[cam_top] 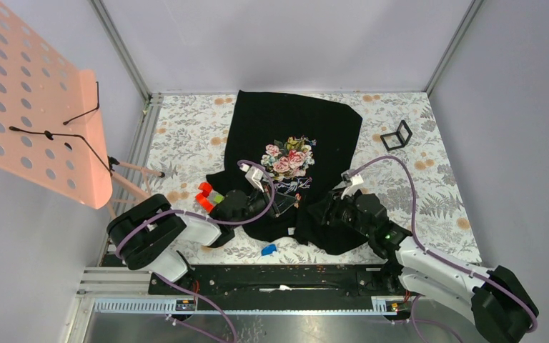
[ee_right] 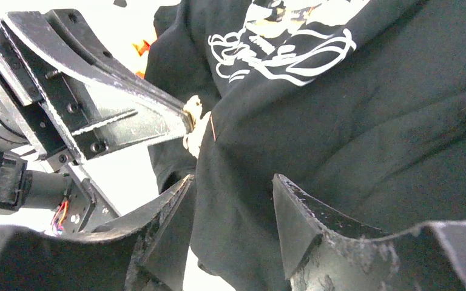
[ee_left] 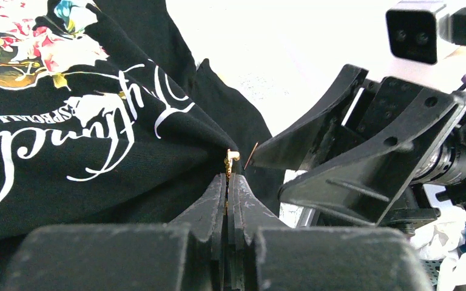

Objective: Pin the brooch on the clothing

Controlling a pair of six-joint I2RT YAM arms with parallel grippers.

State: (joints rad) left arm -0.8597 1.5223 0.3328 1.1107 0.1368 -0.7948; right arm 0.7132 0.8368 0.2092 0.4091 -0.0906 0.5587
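The black T-shirt (cam_top: 293,121) with pink roses and white script lies on the floral table. My left gripper (cam_top: 284,204) sits at its lower front. In the left wrist view it (ee_left: 227,177) is shut on the tiny golden brooch (ee_left: 231,159), which pokes out at a raised peak of the shirt (ee_left: 97,176). A thin pin needle (ee_left: 250,156) shows beside it. My right gripper (cam_top: 322,211) faces it at the hem. In the right wrist view its jaws (ee_right: 233,188) are open before a thick fold of shirt (ee_right: 370,121), with the brooch (ee_right: 191,130) just beyond.
Red and green blocks (cam_top: 207,194) lie left of the shirt by the left arm. A small blue piece (cam_top: 268,249) lies near the front edge. A black stand (cam_top: 397,136) is at the back right. A pink perforated board (cam_top: 36,100) leans at the left.
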